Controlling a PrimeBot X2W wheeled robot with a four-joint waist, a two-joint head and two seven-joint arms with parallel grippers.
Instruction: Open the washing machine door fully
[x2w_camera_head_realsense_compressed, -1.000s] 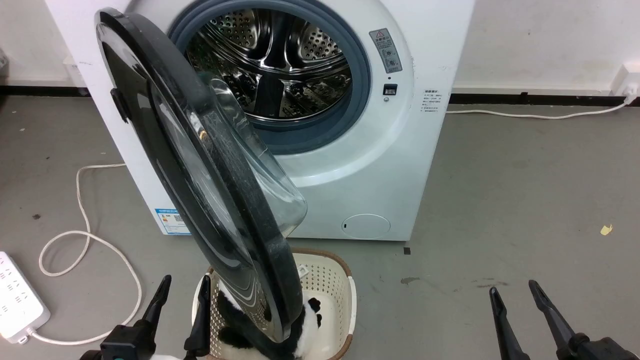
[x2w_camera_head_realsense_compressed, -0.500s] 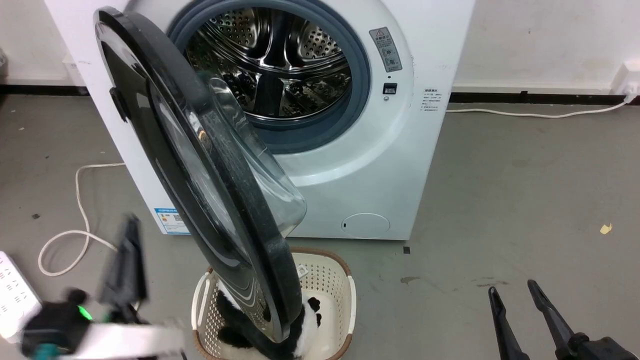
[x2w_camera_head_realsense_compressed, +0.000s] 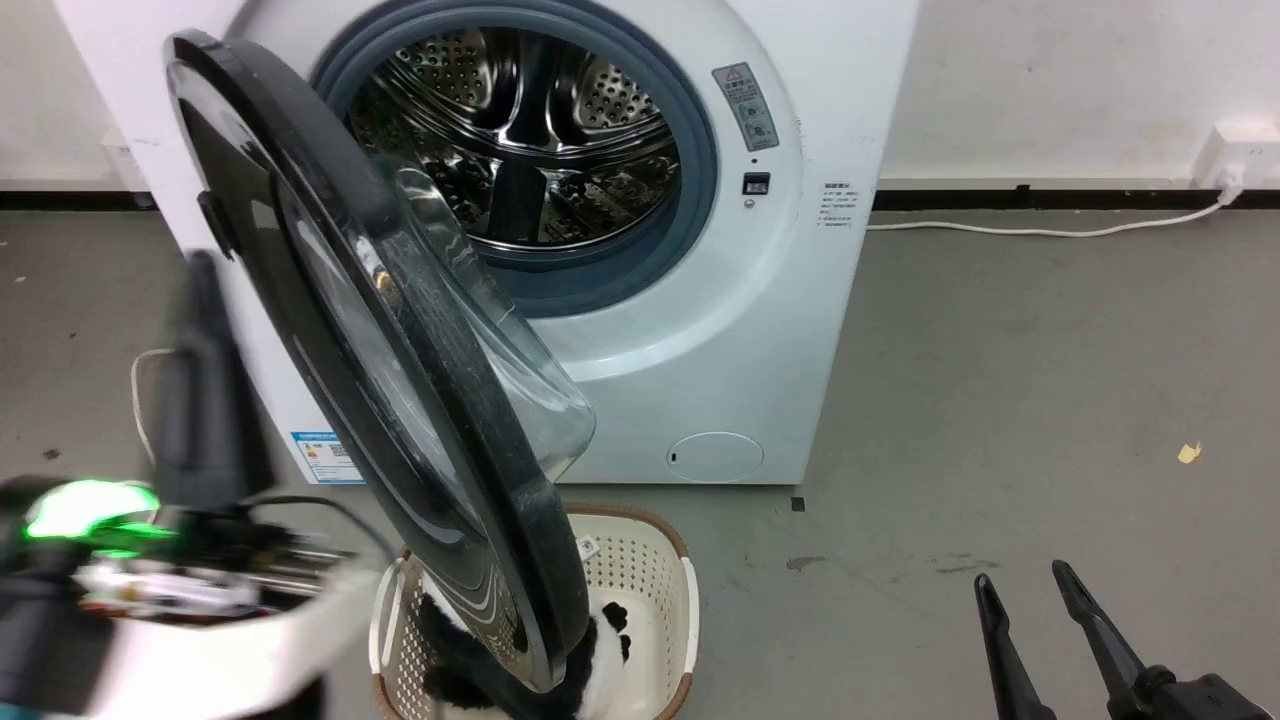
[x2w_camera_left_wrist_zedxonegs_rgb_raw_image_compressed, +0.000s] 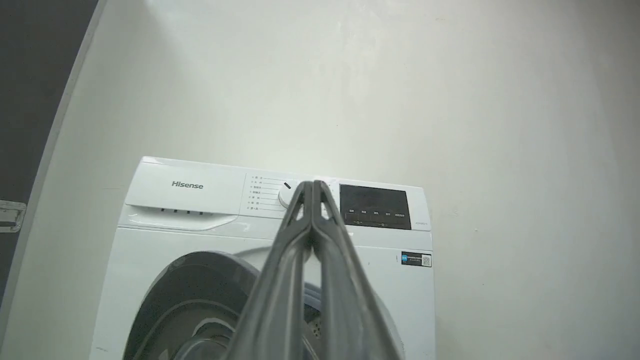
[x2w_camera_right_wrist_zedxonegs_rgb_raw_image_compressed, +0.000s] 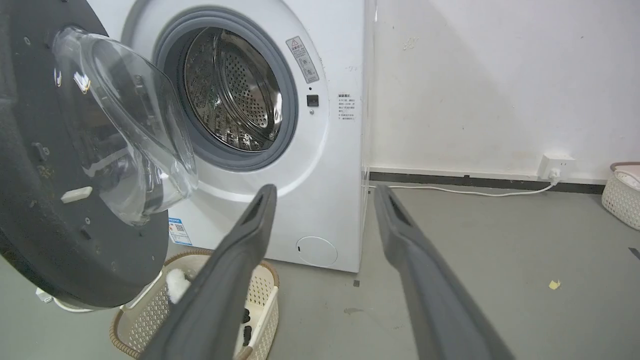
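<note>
Washing machine door (x2w_camera_head_realsense_compressed: 400, 380), half-open, long axis 11-to-5 o'clock, lies at 3 o'clock of the nearer, clenched left claw (x2w_camera_head_realsense_compressed: 202, 280); right claw (x2w_camera_head_realsense_compressed: 1030, 590) released.

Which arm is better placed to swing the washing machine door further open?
Probably left: the left gripper, shut, sits high and close beside the washing machine door, on its outer side. The right gripper hangs open, low and far from it.

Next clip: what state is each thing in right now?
washing machine door: partly open, not gripped.
left claw: shut, empty.
right claw: open, empty.
drum: no laundry visible.
basket: on floor under door, holds something black-and-white.
small white flap: closed.
</note>
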